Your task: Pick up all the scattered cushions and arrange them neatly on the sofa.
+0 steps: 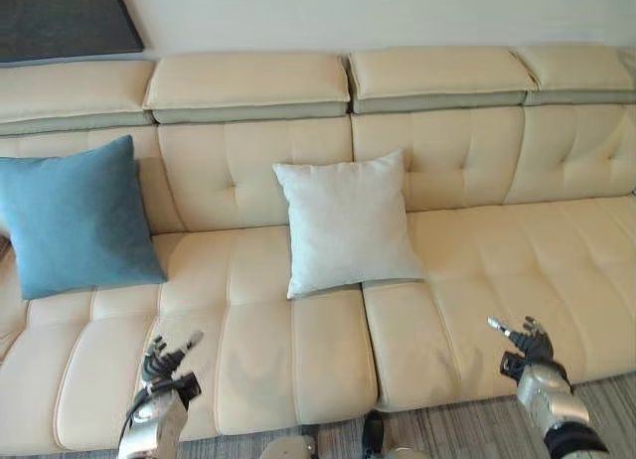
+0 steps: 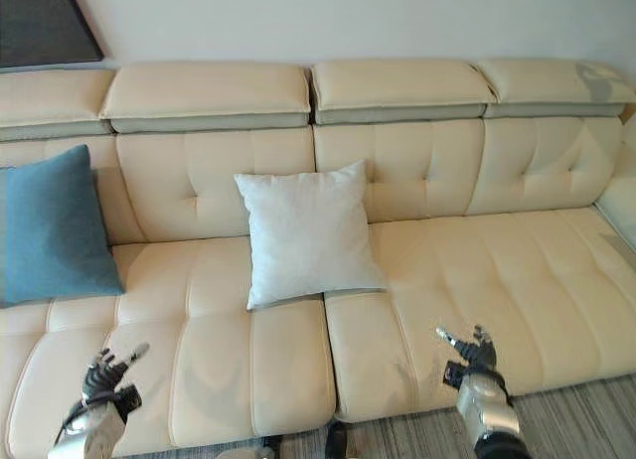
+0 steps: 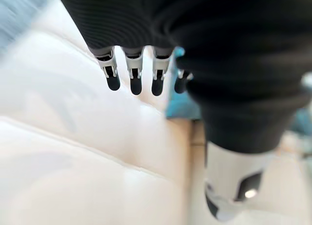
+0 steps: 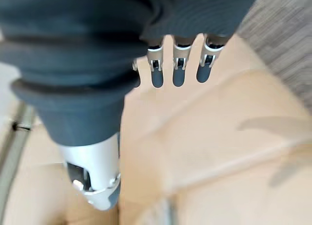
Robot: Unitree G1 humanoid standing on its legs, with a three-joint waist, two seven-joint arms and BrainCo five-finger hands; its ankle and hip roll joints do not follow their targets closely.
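Fingers on the left hand and right hand hung straight and loose, holding nothing, both low over the sofa's front edge. A white cushion leaned mid-seat, a blue cushion further left. Both looked light, soft and squashy; best pinched at a corner or edge.

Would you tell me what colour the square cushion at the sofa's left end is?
The square cushion is plain teal blue, clearest in the left eye view.

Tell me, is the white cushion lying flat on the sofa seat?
No, the white cushion stands propped against the sofa backrest, only its lower edge on the seat.
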